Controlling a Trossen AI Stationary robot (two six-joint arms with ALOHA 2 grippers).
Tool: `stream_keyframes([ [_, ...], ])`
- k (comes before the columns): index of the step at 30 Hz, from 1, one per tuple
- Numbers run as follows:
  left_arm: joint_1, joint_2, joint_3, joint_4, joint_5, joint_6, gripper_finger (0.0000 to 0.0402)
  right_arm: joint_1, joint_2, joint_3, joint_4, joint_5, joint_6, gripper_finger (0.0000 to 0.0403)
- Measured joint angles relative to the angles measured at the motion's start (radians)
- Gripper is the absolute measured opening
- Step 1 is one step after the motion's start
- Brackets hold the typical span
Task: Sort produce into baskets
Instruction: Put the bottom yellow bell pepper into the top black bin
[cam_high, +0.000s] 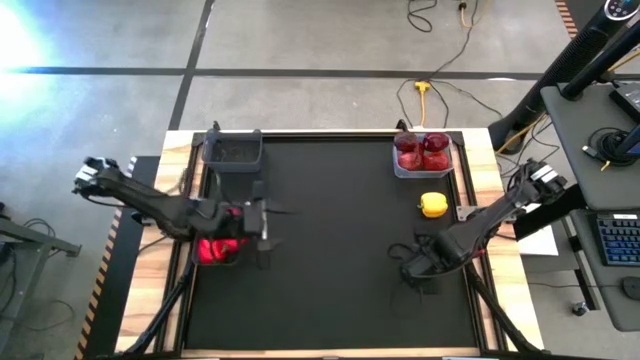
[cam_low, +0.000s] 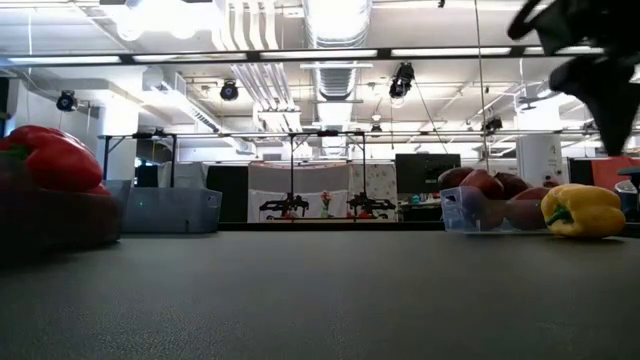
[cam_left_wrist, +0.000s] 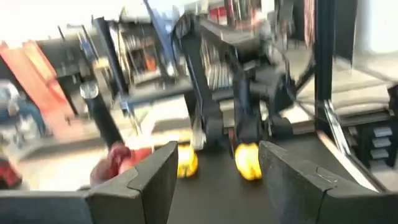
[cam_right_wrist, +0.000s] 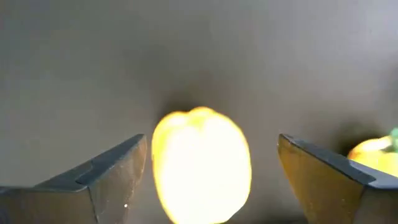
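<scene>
From above, you see the black mat (cam_high: 330, 290) with a dark smoky rectangular plastic bin (cam_high: 232, 152) at the far left, a clear bluish plastic bin (cam_high: 423, 155) at the far right holding dark maroon round fruits (cam_high: 434, 158), and one yellow pepper (cam_high: 432, 205) lying loose just near of that bin. Your left gripper (cam_high: 262, 215) sits at the left side beside bright red bell peppers (cam_high: 215, 248) in another dark bin; your right gripper (cam_high: 412, 262) is low over the mat, near of the loose pepper. At table level, a red pepper (cam_low: 55, 160) heaps up at the left edge, and the yellow pepper (cam_low: 582, 210) lies beside the clear bin (cam_low: 462, 210) on the right. Your left wrist camera shows its fingers (cam_left_wrist: 155, 180) parted with nothing between them. Your right wrist camera shows its fingers (cam_right_wrist: 115, 171) spread wide on either side of a second yellow pepper (cam_right_wrist: 200, 165), not touching it.
</scene>
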Motion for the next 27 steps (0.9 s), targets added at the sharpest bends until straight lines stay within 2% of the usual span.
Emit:
stream_keyframes([
  [4, 0.0, 0.081, -0.12, 0.276, 0.001, 0.058, 0.0206, -0.005, 0.029, -0.004, -0.025, -0.08, -0.031, 0.0336],
  [8, 0.0, 0.14, -0.213, 0.403, 0.001, 0.02, 0.0206, -0.018, 0.063, -0.006, -0.09, -0.11, -0.071, 0.0325],
  [11, 0.0, 0.158, -0.239, 0.425, -0.013, 0.074, 0.0206, -0.034, 0.087, -0.011, -0.085, -0.119, -0.093, 0.0326],
  [16, 0.0, 0.118, -0.23, 0.416, -0.053, 0.058, 0.0206, -0.056, 0.16, -0.02, -0.067, -0.128, -0.093, 0.0327],
  [22, -0.005, 0.098, -0.23, 0.371, -0.051, 0.042, 0.0206, -0.079, 0.262, -0.023, -0.089, -0.244, -0.139, 0.0341],
  [27, -0.005, 0.099, -0.227, 0.365, -0.052, 0.039, 0.0206, -0.093, 0.279, -0.021, -0.09, -0.256, -0.135, 0.0315],
])
